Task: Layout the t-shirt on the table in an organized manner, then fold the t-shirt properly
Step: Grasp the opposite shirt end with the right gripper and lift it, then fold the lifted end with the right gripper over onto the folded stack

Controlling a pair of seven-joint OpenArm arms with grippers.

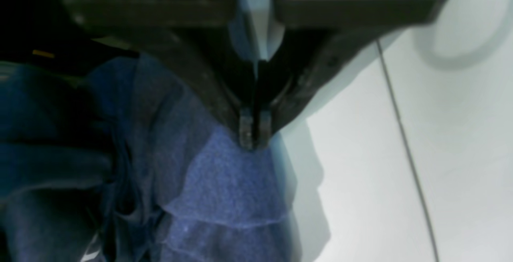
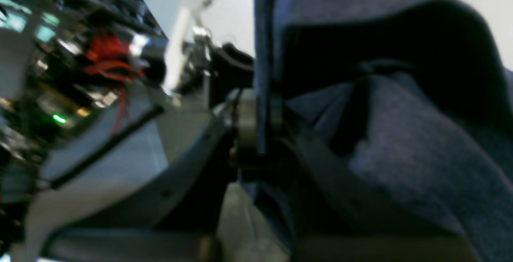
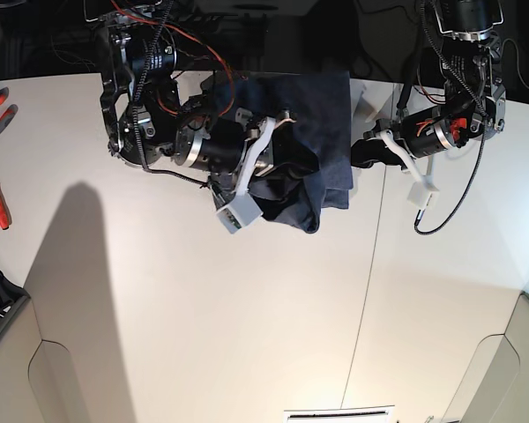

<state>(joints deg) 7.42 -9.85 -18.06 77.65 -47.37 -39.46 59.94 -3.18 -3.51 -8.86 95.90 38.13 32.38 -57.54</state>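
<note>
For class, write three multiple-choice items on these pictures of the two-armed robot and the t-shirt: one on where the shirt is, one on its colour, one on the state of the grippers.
1. Where is the t-shirt?
A. Bunched and held up between the two arms at the far side of the table
B. Spread flat near the front edge
C. On the floor

2. What colour is the t-shirt?
A. Red
B. Navy blue
C. White

3. How do the left gripper and the right gripper stand?
A. Both wide open
B. One open, one shut
C. Both shut on the t-shirt

Answers: 1 A, the base view shows it hanging crumpled between the arms; 2 B, every view shows blue cloth; 3 C, each wrist view shows cloth pinched at the fingertips.
</note>
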